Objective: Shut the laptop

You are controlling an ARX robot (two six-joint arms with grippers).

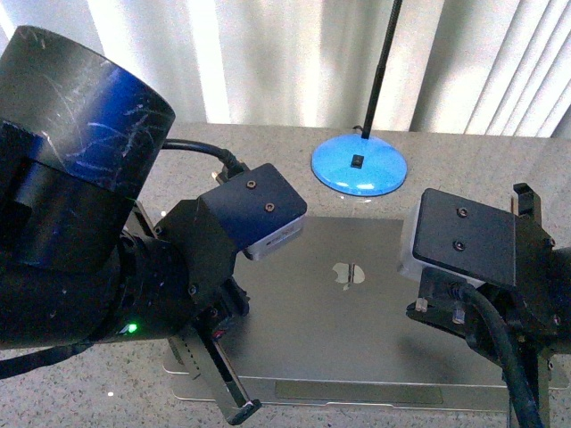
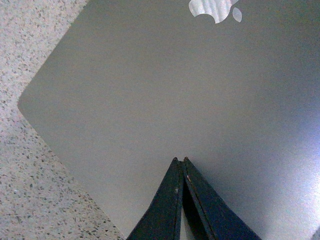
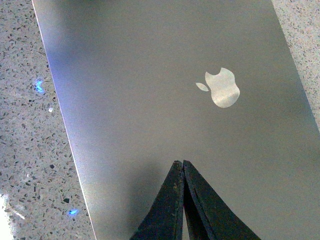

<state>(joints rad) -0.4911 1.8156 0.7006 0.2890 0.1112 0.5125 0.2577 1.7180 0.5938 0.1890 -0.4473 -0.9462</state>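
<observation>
A round blue lamp base (image 1: 379,171) with a small black switch (image 1: 357,162) is set on a speckled grey stone countertop (image 1: 464,156), a thin black gooseneck stem (image 1: 382,62) is seen rising from it, and pale vertical blinds (image 1: 268,53) are hung behind.

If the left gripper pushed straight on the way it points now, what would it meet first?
The left gripper, shut, aims at the laptop lid, so it would likely meet that first; the gap between them is unclear.

You have the laptop (image 1: 357,330) lying flat, lid down, apple logo (image 1: 349,273) up, on the speckled table (image 1: 473,160). Your left arm (image 1: 205,259) and right arm (image 1: 473,250) hang over it; a blue lamp base (image 1: 359,167) sits behind.
</observation>
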